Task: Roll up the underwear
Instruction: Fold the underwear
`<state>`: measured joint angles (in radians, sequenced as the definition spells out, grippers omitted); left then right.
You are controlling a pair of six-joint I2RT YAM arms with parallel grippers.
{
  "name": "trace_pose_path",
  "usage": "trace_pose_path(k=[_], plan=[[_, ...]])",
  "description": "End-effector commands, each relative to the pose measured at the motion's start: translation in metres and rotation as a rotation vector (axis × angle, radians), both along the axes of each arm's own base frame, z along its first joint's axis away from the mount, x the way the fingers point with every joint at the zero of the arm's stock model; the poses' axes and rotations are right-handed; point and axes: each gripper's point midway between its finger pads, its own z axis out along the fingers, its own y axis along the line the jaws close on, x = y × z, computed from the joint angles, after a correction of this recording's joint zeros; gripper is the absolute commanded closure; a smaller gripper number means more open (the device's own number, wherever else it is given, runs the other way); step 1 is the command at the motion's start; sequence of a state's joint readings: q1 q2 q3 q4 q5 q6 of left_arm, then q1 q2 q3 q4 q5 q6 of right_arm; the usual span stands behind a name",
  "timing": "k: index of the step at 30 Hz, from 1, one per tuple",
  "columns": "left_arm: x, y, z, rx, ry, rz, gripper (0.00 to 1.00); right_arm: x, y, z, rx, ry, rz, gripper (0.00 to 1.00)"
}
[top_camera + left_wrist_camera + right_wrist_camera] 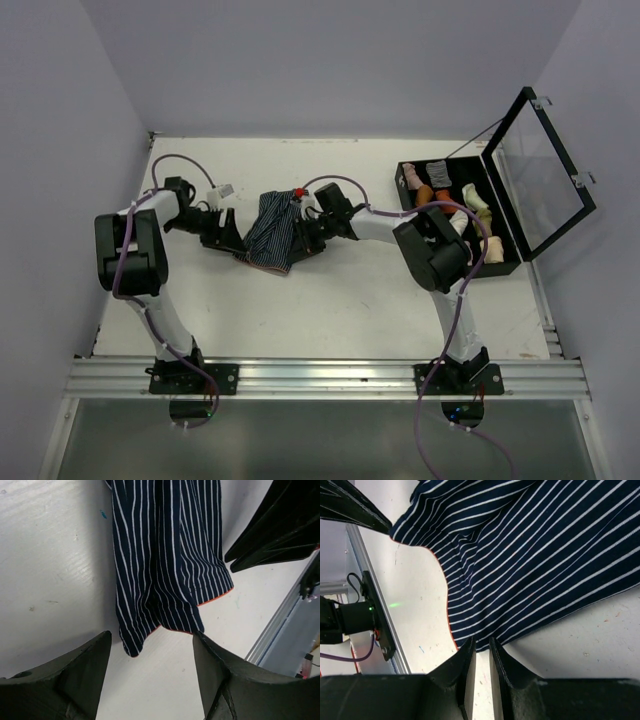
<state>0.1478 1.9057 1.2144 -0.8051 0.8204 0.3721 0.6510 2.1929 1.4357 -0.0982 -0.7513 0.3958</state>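
Note:
The underwear (272,232) is navy with thin white stripes and an orange hem, lying spread on the white table between the two arms. In the left wrist view its lower corner (165,555) lies just ahead of my left gripper (152,645), which is open with bare table between the fingers. In the right wrist view the cloth (535,550) fills the upper part, and my right gripper (481,645) is closed to a narrow slit, with the hem at its tips. From above, the left gripper (228,240) is at the cloth's left edge and the right gripper (300,240) at its right edge.
A black case (470,215) with its clear lid (545,170) raised stands at the right, holding several rolled pieces of clothing. A small red fitting (300,189) sits on the right gripper's cable. An aluminium rail (320,375) runs along the near edge.

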Motion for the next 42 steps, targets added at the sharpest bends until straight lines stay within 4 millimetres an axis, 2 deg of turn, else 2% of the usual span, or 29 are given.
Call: trace_pose_path(k=[1,5,12,19,22,25,26,28,29,32,38,40,42], plan=[[0.001,-0.009,0.012,-0.126,0.022,0.036,0.29,-0.002,0.002,0.002,0.007,-0.021,0.027,0.79],[-0.004,-0.007,0.009,-0.159,0.058,0.057,0.27,-0.002,0.002,0.001,0.004,-0.018,0.027,0.79],[0.001,0.000,0.012,-0.228,0.091,0.111,0.24,-0.003,0.001,0.000,0.001,-0.016,0.029,0.79],[-0.002,-0.005,-0.001,-0.157,0.118,0.099,0.27,-0.002,-0.002,-0.003,-0.024,-0.027,0.038,0.78],[-0.001,-0.009,0.001,-0.147,0.116,0.098,0.32,-0.002,-0.004,-0.003,-0.038,-0.037,0.041,0.78],[0.004,-0.008,0.004,-0.120,0.095,0.108,0.43,-0.007,-0.007,-0.002,-0.046,-0.026,0.048,0.78],[0.006,-0.006,0.004,-0.106,0.089,0.110,0.54,-0.008,-0.007,0.001,-0.043,-0.025,0.048,0.78],[0.007,-0.006,0.007,-0.098,0.084,0.112,0.63,-0.009,-0.007,0.005,-0.035,-0.021,0.045,0.78],[0.008,-0.008,0.009,-0.095,0.079,0.106,0.72,-0.009,-0.006,0.010,-0.027,-0.020,0.043,0.78],[0.008,-0.011,0.013,-0.084,0.060,0.087,0.82,-0.006,-0.009,0.023,-0.013,-0.015,0.021,0.78],[0.012,-0.014,0.023,0.013,-0.026,0.037,0.90,0.006,-0.028,0.015,-0.067,0.045,-0.104,0.78],[0.013,-0.020,0.028,0.044,-0.055,0.010,0.93,0.007,-0.029,0.005,-0.078,0.077,-0.123,0.79],[0.014,-0.023,0.028,0.095,-0.073,-0.007,0.96,0.007,-0.025,0.004,-0.059,0.118,-0.140,0.78]])
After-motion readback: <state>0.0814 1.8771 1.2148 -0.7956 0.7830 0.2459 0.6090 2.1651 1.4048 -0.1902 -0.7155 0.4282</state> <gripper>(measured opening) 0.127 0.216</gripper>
